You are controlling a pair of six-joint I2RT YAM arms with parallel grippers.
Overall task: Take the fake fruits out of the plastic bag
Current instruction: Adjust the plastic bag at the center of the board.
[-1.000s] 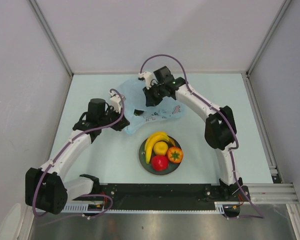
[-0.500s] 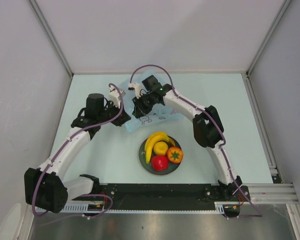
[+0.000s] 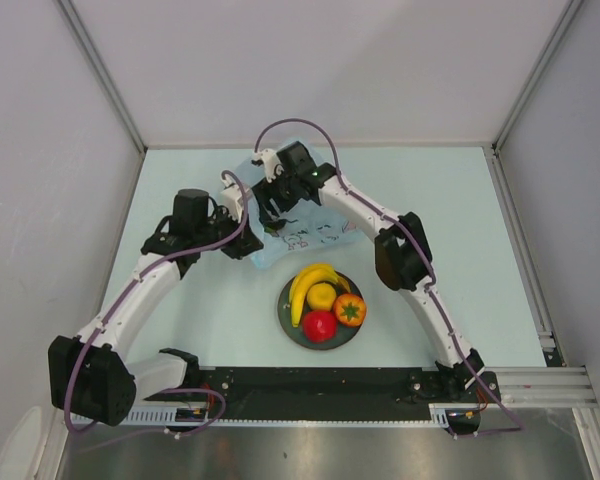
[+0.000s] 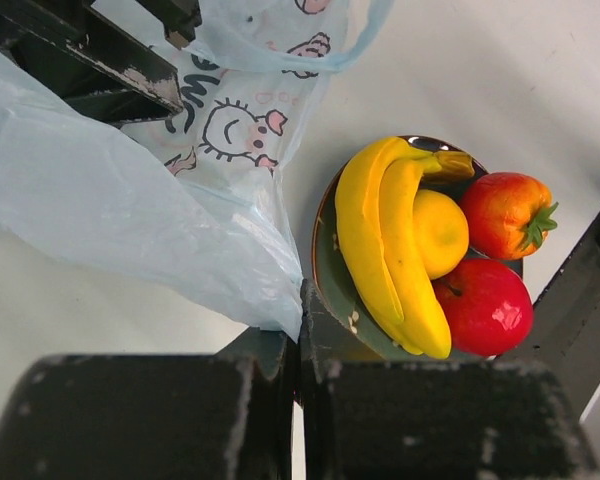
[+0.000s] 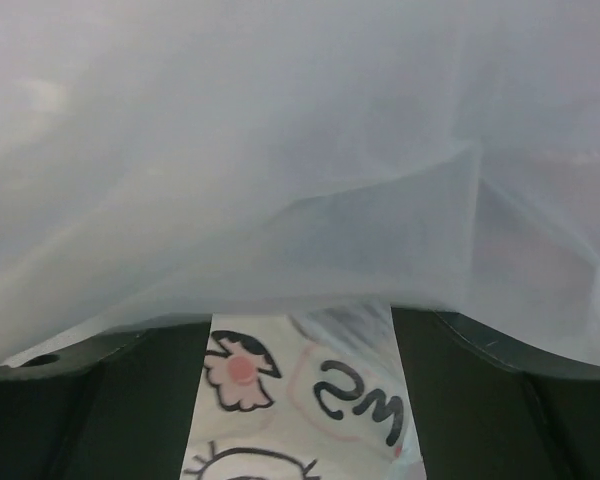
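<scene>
Thin blue plastic bag (image 3: 315,238) lies on the worktop (image 3: 460,200) just behind the plate (image 3: 286,328). One corner runs into the left claw (image 4: 296,335), which is closed and apparently clamped on that film, while the right claw (image 5: 300,385) stands apart over the printed panel, gripping nothing, with film draped across its view. Risk: closing blind, it may catch loose film instead of fruit, or a tug may drag the bag onto the plate and roll the pile. Count: one bag, one plate, and four fruits on it, namely one banana bunch (image 4: 385,250), one yellow round fruit (image 4: 440,230), one red apple (image 4: 490,305) and one orange fruit (image 4: 505,212); what the bag holds cannot be told.
</scene>
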